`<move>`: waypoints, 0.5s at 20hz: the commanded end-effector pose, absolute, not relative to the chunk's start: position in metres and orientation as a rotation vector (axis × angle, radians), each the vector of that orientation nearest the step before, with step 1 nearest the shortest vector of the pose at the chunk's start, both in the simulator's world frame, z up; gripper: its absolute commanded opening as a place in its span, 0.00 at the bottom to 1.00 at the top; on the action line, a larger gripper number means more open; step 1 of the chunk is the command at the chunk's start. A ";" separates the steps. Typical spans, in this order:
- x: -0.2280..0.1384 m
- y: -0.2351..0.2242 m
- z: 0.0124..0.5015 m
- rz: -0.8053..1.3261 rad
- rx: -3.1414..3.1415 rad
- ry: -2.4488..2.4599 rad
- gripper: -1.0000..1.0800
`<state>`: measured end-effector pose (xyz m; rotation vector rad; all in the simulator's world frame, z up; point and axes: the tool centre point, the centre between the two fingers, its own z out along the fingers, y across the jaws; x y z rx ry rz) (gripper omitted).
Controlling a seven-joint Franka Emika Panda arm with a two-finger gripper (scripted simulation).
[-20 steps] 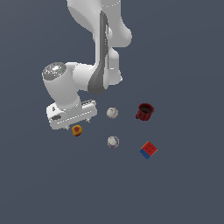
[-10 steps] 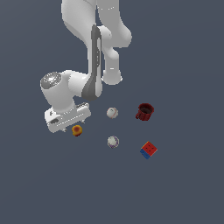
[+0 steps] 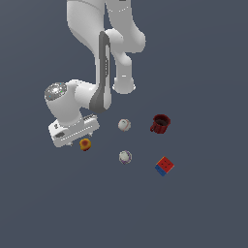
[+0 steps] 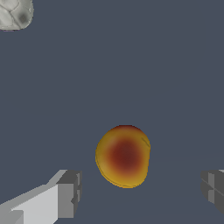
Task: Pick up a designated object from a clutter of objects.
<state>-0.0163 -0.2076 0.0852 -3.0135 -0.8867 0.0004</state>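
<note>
The yellow-orange ball with a red patch (image 3: 85,144) lies on the grey floor, just at the lower edge of my gripper's white hand (image 3: 73,131). In the wrist view the ball (image 4: 124,156) sits between my two fingertips but a little ahead of them, untouched. My gripper (image 4: 142,192) is open and empty, its grey fingertips (image 4: 70,192) spread wide. Two whitish balls (image 3: 124,125) (image 3: 125,157), a dark red mug (image 3: 160,123) and a red-and-blue cube (image 3: 164,166) lie toward the exterior view's right.
One whitish ball (image 4: 14,13) shows at the corner of the wrist view. The arm's links (image 3: 104,72) rise above the hand. The floor is plain dark grey.
The hand has shifted toward the exterior view's left and down, closer to the floor beside the yellow-orange ball. The objects have not moved.
</note>
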 end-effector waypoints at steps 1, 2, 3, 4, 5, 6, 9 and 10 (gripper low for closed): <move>-0.016 -0.208 0.083 0.001 -3.013 -0.887 0.96; -0.017 -0.208 0.080 0.001 -3.013 -0.887 0.96; -0.017 -0.207 0.077 0.000 -3.013 -0.888 0.96; -0.017 -0.208 0.074 0.000 -3.013 -0.888 0.96; -0.017 -0.207 0.069 0.000 -3.013 -0.889 0.96; -0.017 -0.208 0.064 0.000 -3.013 -0.889 0.96; -0.018 -0.208 0.049 0.000 -3.013 -0.890 0.96; -0.018 -0.208 0.045 0.000 -3.013 -0.890 0.96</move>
